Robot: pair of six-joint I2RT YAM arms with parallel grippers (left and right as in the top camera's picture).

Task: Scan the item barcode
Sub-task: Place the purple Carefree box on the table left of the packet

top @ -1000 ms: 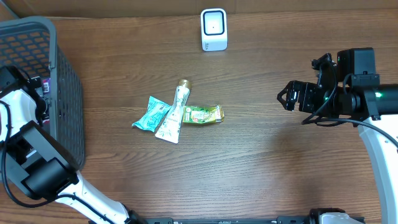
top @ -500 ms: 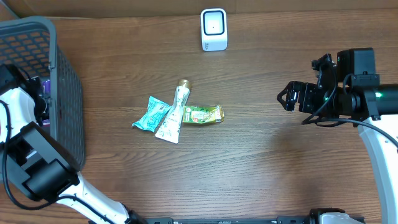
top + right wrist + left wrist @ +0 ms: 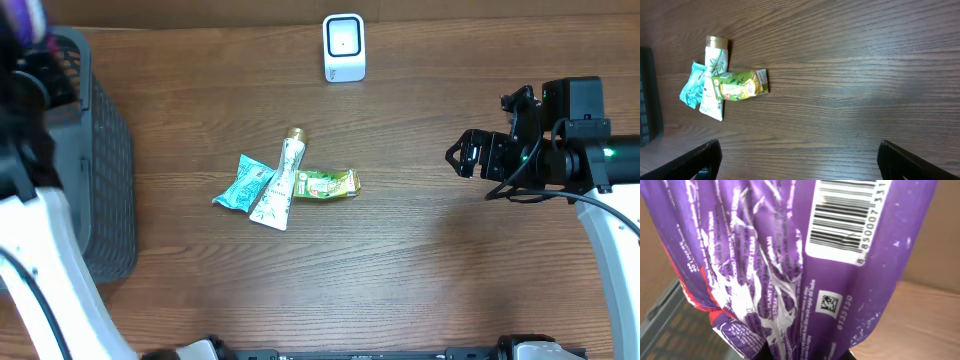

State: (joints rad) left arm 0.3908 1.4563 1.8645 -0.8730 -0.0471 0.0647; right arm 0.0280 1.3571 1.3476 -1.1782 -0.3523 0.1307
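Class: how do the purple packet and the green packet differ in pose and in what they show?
The purple packet is up off the table; the green packet lies flat on it against a white tube. The purple packet shows a barcode; the green packet shows none here. Both are crinkled wrappers.

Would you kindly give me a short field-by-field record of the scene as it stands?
left gripper: shut on purple packet, barcode facing the wrist camera
right gripper: open, empty, over bare table
scanner: upright at the far edge
basket: left side
table centre: teal packet, white tube, green packet, touching in one cluster
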